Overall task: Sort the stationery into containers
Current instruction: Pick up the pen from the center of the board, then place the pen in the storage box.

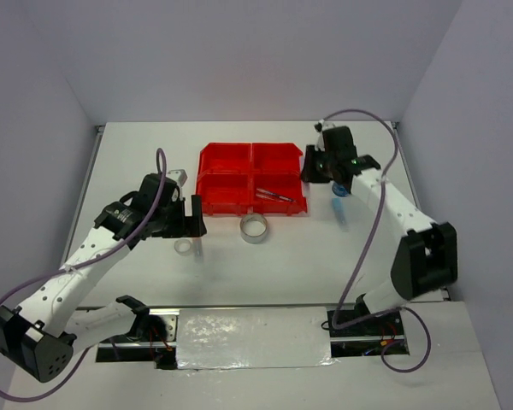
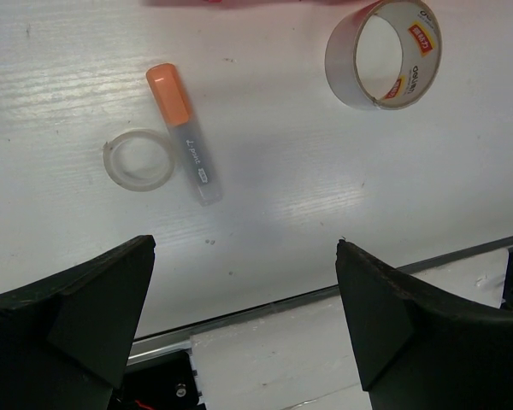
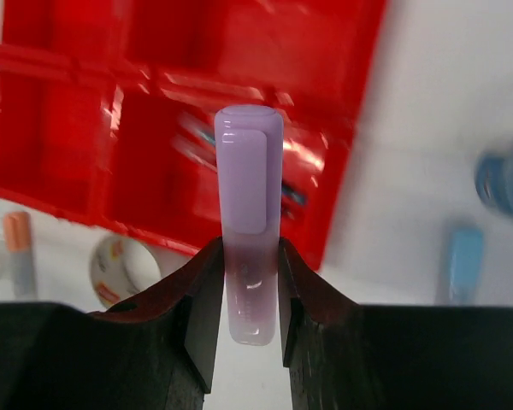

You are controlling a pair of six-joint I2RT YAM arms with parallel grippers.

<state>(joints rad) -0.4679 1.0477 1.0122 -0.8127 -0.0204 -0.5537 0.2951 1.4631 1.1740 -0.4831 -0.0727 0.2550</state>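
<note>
Right claw (image 3: 250,256) is clamped on a lilac marker (image 3: 248,162), just by the right end of the red tray (image 1: 250,171), which sits mid-counter (image 1: 282,273) toward the far edge. Left claw (image 2: 244,248) is wide open and holds nothing, above the clear tape ring (image 2: 138,182) and orange-capped marker (image 2: 191,145), side by side left of centre. Silver tape ring (image 2: 344,68) lies just off the tray's near side.

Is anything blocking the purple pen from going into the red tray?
No, nothing visible is. The right gripper is shut on the purple pen, and the red tray lies open beyond it; one compartment holds thin pens.
</note>
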